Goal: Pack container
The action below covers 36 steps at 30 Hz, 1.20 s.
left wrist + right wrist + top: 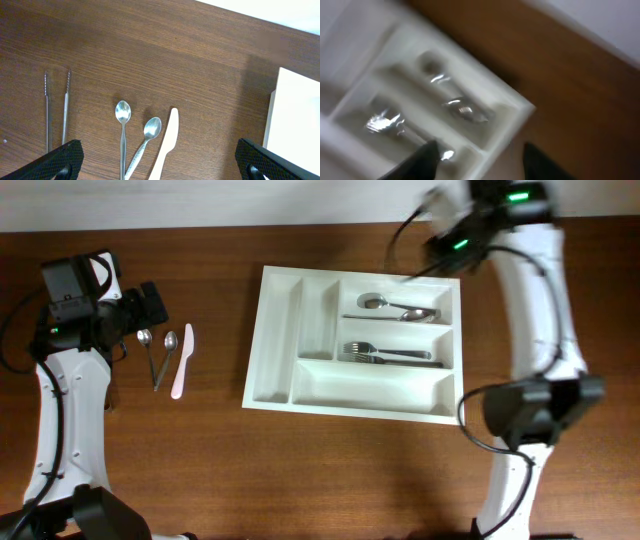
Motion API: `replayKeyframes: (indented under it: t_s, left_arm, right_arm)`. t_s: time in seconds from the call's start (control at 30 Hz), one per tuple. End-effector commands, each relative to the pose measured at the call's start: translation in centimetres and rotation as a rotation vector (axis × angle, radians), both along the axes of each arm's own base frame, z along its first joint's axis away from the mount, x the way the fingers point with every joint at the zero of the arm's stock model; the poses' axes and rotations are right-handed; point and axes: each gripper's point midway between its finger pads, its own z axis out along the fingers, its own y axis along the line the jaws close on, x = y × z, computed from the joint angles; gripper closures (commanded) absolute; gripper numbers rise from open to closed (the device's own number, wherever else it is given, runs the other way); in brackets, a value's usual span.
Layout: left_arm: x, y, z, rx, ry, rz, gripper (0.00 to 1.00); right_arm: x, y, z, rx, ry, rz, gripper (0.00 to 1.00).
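The white container (pixel 275 345) lies mid-table with spoons (pixel 400 308) in its top right compartment and forks (pixel 385 355) in the middle right one. Two metal spoons (pixel 160 355) and a white plastic knife (pixel 182 360) lie on the table left of it; they also show in the left wrist view: spoons (pixel 123 130), knife (pixel 167 140). My left gripper (pixel 157 165) is open and empty above them. My right gripper (pixel 480 157) is open and empty, high over the container's far right corner (pixel 520 112); that view is blurred.
Metal tongs (pixel 56 107) lie left of the spoons in the left wrist view. A pale wall edge runs along the table's far side (pixel 250 200). The right arm's base stands at the front right (pixel 530 410).
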Motion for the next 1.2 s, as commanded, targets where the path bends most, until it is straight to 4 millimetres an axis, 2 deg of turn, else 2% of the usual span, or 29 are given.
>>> replayKeyframes:
  t_s: [0.0,0.03,0.13,0.2,0.23,0.3,0.37,0.47,0.53,0.77,0.93,1.03,1.17]
  left_arm:
    - [1.1,0.3,1.3,0.017,-0.056,-0.015,0.01]
    - [1.4,0.1,1.5,0.001,-0.071,-0.014,0.01]
    - [0.6,-2.9,0.7,-0.155,-0.037,-0.101,0.01]
    - [0.6,-4.7,1.1,-0.233,-0.05,-0.17,0.01]
    - [0.5,-5.4,1.2,-0.264,-0.053,-0.197,0.01]
    - [0.4,-6.2,1.4,-0.299,-0.056,-0.227,0.01]
    - [0.3,-5.8,1.2,-0.285,-0.048,-0.211,0.01]
    - [-0.1,-3.8,0.2,-0.248,0.002,-0.064,0.01]
    - [-1.1,-2.1,-0.9,-0.198,0.059,0.044,0.01]
    - [-4.6,1.8,-2.8,-0.049,0.21,0.207,0.01]
    - [-8.0,6.5,-5.0,-0.112,0.311,0.344,0.0]
    - [-10.0,9.4,-6.5,-0.149,0.366,0.433,0.05]
    - [-11.1,11.8,-8.0,-0.142,0.405,0.448,0.08]
  right_arm:
    - [-1.1,-7.0,9.1,0.14,-0.197,-0.407,0.35]
    - [-1.8,-10.1,10.8,0.189,-0.235,-0.538,0.27]
    - [-2.9,-14.8,11.1,0.249,-0.239,-0.729,0.21]
    - [-3.8,-17.1,10.3,0.277,-0.209,-0.831,0.11]
    - [-4.2,-18.0,9.8,0.281,-0.191,-0.867,0.01]
    - [-4.9,-19.3,8.8,0.275,-0.157,-0.901,0.02]
    - [-5.4,-20.1,8.0,0.271,-0.127,-0.926,0.01]
    - [-5.8,-20.5,7.0,0.268,-0.092,-0.942,0.01]
    - [-5.9,-20.5,6.4,0.266,-0.073,-0.945,0.01]
    - [-6.0,-20.4,5.4,0.264,-0.037,-0.949,0.01]
    - [-6.2,-20.3,5.1,0.262,-0.021,-0.951,0.01]
    - [-6.4,-20.2,5.0,0.262,-0.01,-0.952,0.01]
    - [-6.6,-20.2,4.9,0.265,-0.002,-0.959,0.02]
